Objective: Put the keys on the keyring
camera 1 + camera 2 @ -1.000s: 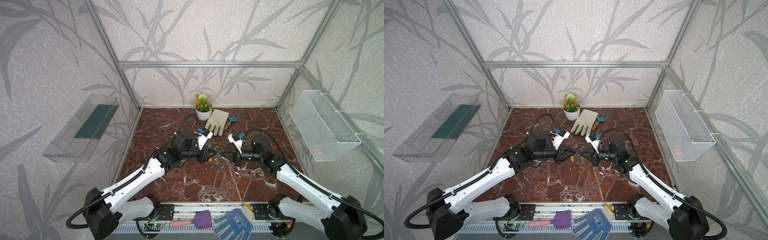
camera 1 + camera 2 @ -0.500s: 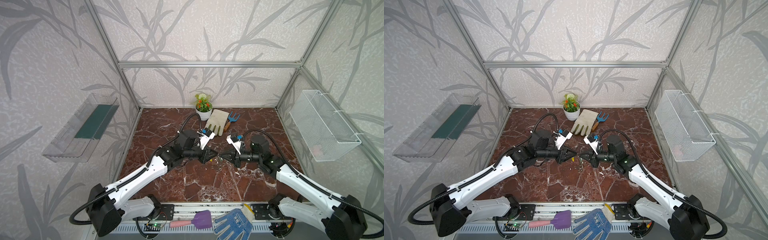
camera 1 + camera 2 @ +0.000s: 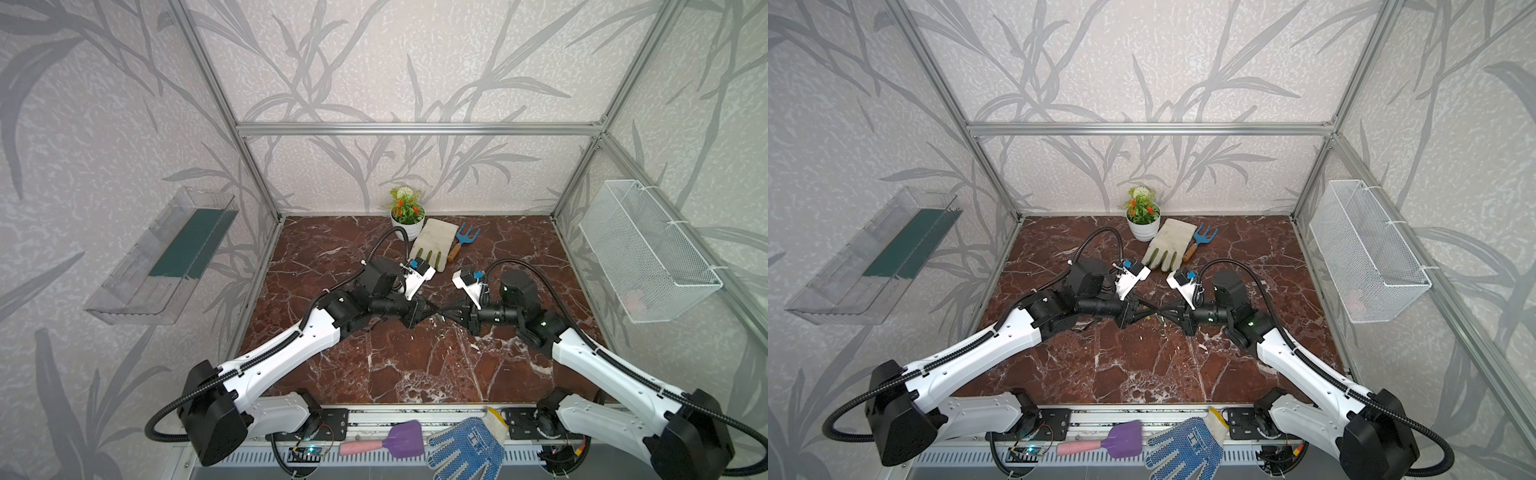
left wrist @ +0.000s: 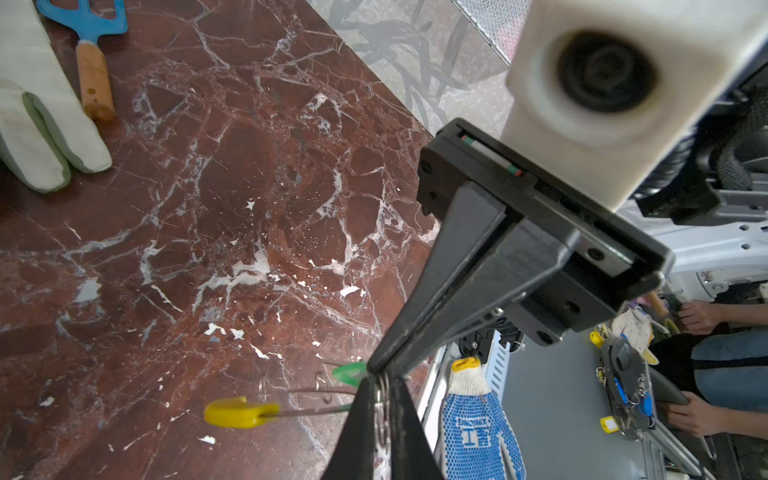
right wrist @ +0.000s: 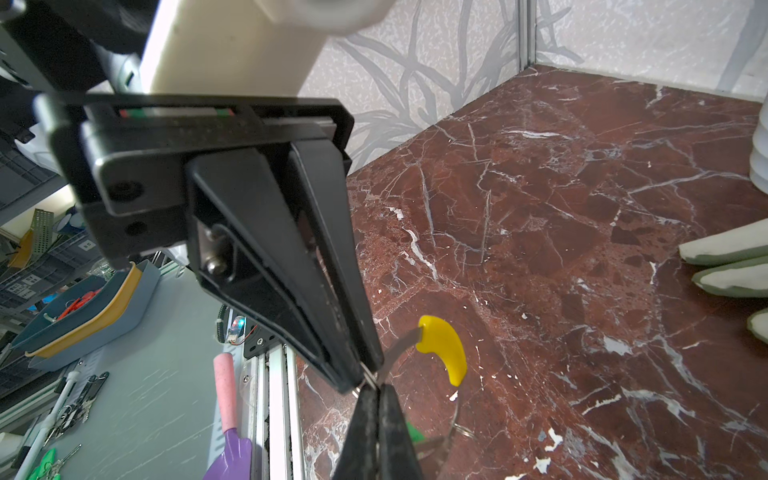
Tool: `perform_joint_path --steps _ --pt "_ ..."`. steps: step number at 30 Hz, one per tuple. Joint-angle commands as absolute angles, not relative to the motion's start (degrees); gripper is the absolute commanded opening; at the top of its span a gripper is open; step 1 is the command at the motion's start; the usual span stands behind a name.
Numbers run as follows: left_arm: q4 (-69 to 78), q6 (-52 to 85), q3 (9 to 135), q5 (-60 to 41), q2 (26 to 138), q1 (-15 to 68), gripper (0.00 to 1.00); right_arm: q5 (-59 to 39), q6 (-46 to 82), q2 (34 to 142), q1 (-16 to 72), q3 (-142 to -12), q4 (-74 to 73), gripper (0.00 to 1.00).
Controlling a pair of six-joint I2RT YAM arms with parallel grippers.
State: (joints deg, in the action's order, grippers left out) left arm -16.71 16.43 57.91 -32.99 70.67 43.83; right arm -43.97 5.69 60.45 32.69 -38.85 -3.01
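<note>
Where the front rail ran, nearer than the keyring (image 4: 316, 409), a blue dotted glove (image 3: 465, 446) and a purple scoop (image 3: 401, 436) lay. Over the middle of the tabletop (image 3: 415, 365) the keyring was caught between both arms' tips. The left pincer (image 4: 380, 386) was pinched narrow on its silver ring metal, with the yellow sleeve (image 4: 239, 411) sticking out to one side. The right pincer (image 5: 378, 390) met it tip to tip, jaws pressed together. The green key tag (image 4: 351, 372) was just beside that tip, but what the right pincer gripped could not be told. Beyond the keyring lay a pale work glove (image 3: 432, 245), a blue hand fork (image 3: 467, 237) and a flower pot (image 3: 407, 226).
</note>
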Motion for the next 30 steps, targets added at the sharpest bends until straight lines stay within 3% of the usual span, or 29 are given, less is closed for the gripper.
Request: perform_joint_path --steps 1,3,7,9,12,22,30 --pt "-17.82 15.22 59.5 -33.56 70.8 44.17 0.08 -44.3 5.02 60.02 32.99 -40.76 -3.59 0.0" --pt "-17.84 15.14 59.5 -33.27 70.96 44.28 0.0 -44.33 5.03 59.91 33.08 -40.7 -3.62 0.0" --pt "-17.24 15.42 59.35 -32.66 71.06 44.46 0.0 -44.34 5.52 59.47 33.06 -40.44 -4.31 0.0" --pt "-15.29 16.22 58.62 -31.73 70.49 44.45 0.0 -42.8 6.2 58.62 33.05 -39.85 -4.82 0.05" --pt "-8.6 18.24 55.71 -29.4 68.91 44.49 0.0 -39.09 6.86 56.07 33.03 -37.95 -5.73 0.21" --pt "12.45 22.73 47.29 -24.21 64.86 44.52 0.0 -27.47 8.2 45.88 34.39 -33.31 -6.62 0.23" --pt "22.26 24.32 43.95 -25.6 63.45 44.54 0.0 -19.12 3.69 45.22 40.73 -35.19 -3.92 0.28"
